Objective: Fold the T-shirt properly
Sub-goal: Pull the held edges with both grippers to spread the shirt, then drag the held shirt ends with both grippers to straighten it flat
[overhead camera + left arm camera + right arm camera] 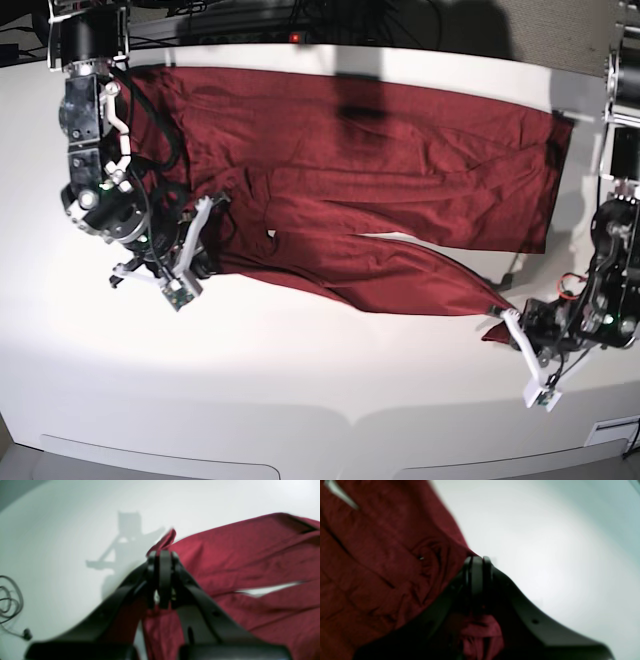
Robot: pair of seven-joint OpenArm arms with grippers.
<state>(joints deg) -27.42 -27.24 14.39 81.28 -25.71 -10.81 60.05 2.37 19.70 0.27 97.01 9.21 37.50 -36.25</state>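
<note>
The dark red T-shirt (400, 150) lies spread across the far half of the white table (300, 380), with a long fold reaching toward the front right. My left gripper (497, 318) is at the right-hand tip of that fold, and the left wrist view shows the left gripper (161, 555) shut on a pinch of the T-shirt (250, 550), a small flap sticking out beyond its tips. My right gripper (208, 205) is at the shirt's left side. In the right wrist view, the right gripper (476, 560) is shut on the edge of the T-shirt (382, 555).
A thin dark cable (10, 605) lies coiled on the table to the right of the left gripper. Cables and equipment (300, 20) run along the back edge. The table's front edge (350, 415) is near the left arm.
</note>
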